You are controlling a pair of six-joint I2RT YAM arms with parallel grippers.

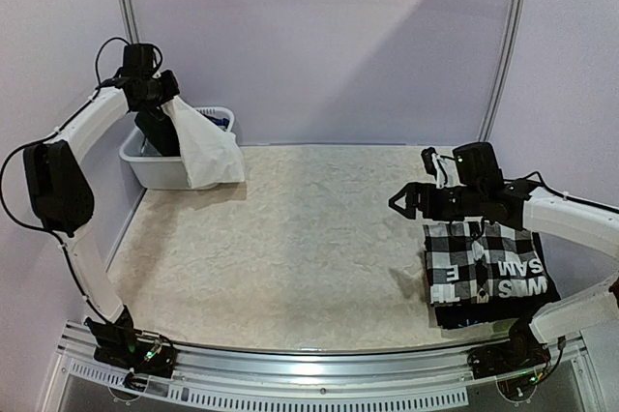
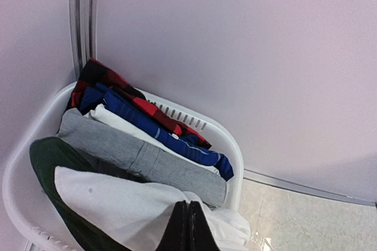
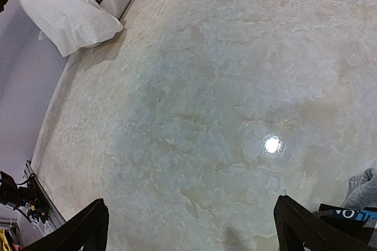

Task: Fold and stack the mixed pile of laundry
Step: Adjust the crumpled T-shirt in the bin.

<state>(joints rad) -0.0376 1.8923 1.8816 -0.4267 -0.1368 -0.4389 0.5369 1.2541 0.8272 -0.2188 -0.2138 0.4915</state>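
Top view: left gripper [image 1: 164,99] is clamped on the white cloth [image 1: 208,146], which hangs over the basket [image 1: 145,168]. Right gripper [image 1: 398,203] is spread and empty, just beside the stack of checkered shirt [image 1: 472,252] and black piece [image 1: 522,288] at the table's [image 1: 290,257] right side.
Left wrist: grey garment [image 2: 147,162] and blue garment [image 2: 156,128] lie in the basket, folded.
Right wrist: jaws wide apart over bare table.
Looks early: two stacked, several left.

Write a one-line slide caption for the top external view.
Left gripper holds up a white cloth garment at the white plastic basket; open right gripper hovers near the folded black-and-white checkered shirt.
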